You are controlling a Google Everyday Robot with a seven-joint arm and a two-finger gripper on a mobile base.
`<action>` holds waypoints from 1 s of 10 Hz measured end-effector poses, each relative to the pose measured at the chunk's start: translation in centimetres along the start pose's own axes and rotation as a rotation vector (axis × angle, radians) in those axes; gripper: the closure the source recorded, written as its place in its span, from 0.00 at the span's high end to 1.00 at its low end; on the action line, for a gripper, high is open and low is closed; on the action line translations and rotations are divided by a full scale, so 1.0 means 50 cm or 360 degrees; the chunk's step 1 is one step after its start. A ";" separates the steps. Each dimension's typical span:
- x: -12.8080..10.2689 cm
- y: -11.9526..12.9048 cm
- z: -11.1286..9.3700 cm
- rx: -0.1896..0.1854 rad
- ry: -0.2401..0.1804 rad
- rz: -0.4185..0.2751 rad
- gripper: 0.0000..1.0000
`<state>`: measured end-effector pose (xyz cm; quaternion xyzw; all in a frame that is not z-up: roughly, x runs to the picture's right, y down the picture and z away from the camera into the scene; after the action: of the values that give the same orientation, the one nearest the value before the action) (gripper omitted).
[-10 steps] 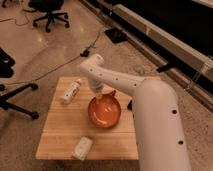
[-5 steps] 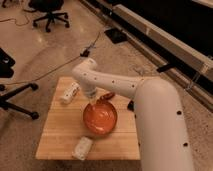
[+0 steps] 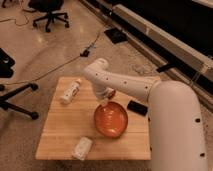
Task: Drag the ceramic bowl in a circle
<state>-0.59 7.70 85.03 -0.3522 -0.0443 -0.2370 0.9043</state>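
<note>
The ceramic bowl (image 3: pixel 110 119), a round shallow vessel glazed orange-red, is shown upright on the wooden worktop (image 3: pixel 60 125), slightly right of the worktop's middle and nearer to the front edge than to the far edge. Its interior is turned upward and its far rim is met from above by the pincer (image 3: pixel 104 100). The pincer is seen at the end of the white arm (image 3: pixel 125 82), pointing downward at the far-left part of the bowl's rim; it is clamped on the rim. The arm is seen to extend from the large white body (image 3: pixel 177 130) at the right, across the far right portion of the worktop.

A small dark flat object (image 3: pixel 136 107) is shown lying just beside the bowl, toward the right edge of the worktop. A pale bottle (image 3: pixel 70 91) is shown lying on its side near the far left corner, well apart from the bowl. A second pale object (image 3: pixel 82 148), also on its side, is shown near the front edge, to the front-left of the bowl and close to it without touching.

Beyond the worktop, office chairs (image 3: pixel 47 14) and a dark cable (image 3: pixel 60 67) are visible on the speckled floor (image 3: pixel 30 50).
</note>
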 end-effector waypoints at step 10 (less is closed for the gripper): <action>-0.039 -0.119 0.030 0.0132 0.0040 -0.0294 0.00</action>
<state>-4.92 5.65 89.36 -0.3059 -0.0750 -0.3216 0.8930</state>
